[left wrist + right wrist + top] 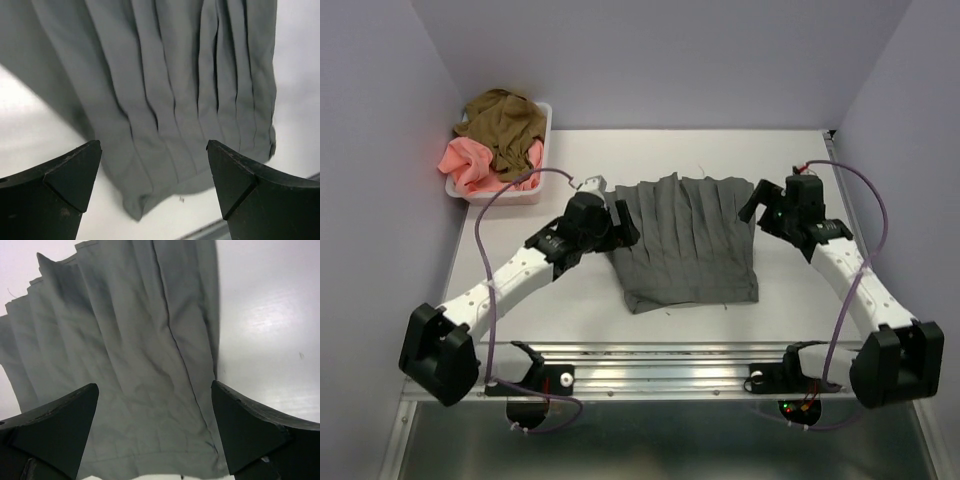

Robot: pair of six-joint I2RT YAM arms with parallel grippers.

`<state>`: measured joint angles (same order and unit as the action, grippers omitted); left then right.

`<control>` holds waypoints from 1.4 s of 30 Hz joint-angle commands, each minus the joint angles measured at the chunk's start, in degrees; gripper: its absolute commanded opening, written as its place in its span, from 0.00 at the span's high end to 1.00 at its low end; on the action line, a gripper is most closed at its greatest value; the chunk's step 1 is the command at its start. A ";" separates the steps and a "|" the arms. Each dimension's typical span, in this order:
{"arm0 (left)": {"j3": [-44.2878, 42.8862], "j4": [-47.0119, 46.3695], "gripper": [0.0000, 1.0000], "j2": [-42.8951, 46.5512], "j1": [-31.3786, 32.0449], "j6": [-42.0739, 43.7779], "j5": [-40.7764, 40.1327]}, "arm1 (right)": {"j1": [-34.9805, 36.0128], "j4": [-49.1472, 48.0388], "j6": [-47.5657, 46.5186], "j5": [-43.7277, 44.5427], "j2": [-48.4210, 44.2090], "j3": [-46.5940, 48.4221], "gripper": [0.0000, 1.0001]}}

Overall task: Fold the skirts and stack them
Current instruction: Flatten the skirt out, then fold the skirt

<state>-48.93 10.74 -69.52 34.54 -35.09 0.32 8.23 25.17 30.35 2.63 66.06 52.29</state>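
we see the grey skirt spread flat in the middle of the tabletop, its pleats running from the far edge toward the arms. the left gripper sits at the skirt's left edge near the far corner, and the right gripper sits at the far right corner, so the cloth lies between them. in each wrist view the fingers stand wide apart with the pleated grey cloth showing in the gap, and neither gripper grasps anything. the fingertips do not touch the cloth. far left, a white basket holds the olive-brown skirt bunched on top of the salmon-pink skirt, well apart from both grippers.
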 commanded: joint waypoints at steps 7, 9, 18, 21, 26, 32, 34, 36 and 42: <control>-16.64 -5.38 0.01 -24.16 -7.82 9.25 4.95 | -0.23 -8.29 -10.74 -14.76 25.59 16.08 0.00; -17.69 -6.69 0.01 -27.49 -8.79 10.04 6.62 | -0.23 -8.64 -11.62 -15.29 30.93 18.71 0.00; -20.60 -8.55 0.01 -35.60 -12.48 11.27 8.38 | -0.23 -9.00 -16.81 -20.21 47.84 29.27 0.00; -20.33 -8.72 0.01 -37.53 -13.71 11.71 8.65 | -0.23 -8.91 -17.25 -18.82 52.49 32.43 0.00; -20.07 -9.07 0.01 -40.96 -16.35 11.80 8.91 | -0.23 -8.82 -17.43 -15.82 56.37 35.51 0.00; -20.15 -9.60 0.01 -42.72 -18.37 11.10 10.14 | -0.23 -8.65 -19.45 -13.19 57.60 36.65 0.00; -20.42 -9.25 0.01 -42.20 -18.29 11.36 10.84 | -0.23 -8.12 -20.24 -12.39 56.73 37.35 0.00; -20.42 -9.34 0.01 -40.18 -18.20 11.62 12.07 | -0.23 -7.33 -21.03 -12.56 54.45 37.97 0.00; -19.45 -7.58 0.01 -31.13 -18.28 11.45 8.22 | 1.78 -4.34 -21.03 -9.42 44.87 36.75 0.00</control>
<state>-68.99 0.75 -108.77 16.40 -24.25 11.20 8.25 19.00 10.63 -10.68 120.40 88.44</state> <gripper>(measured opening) 0.985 0.995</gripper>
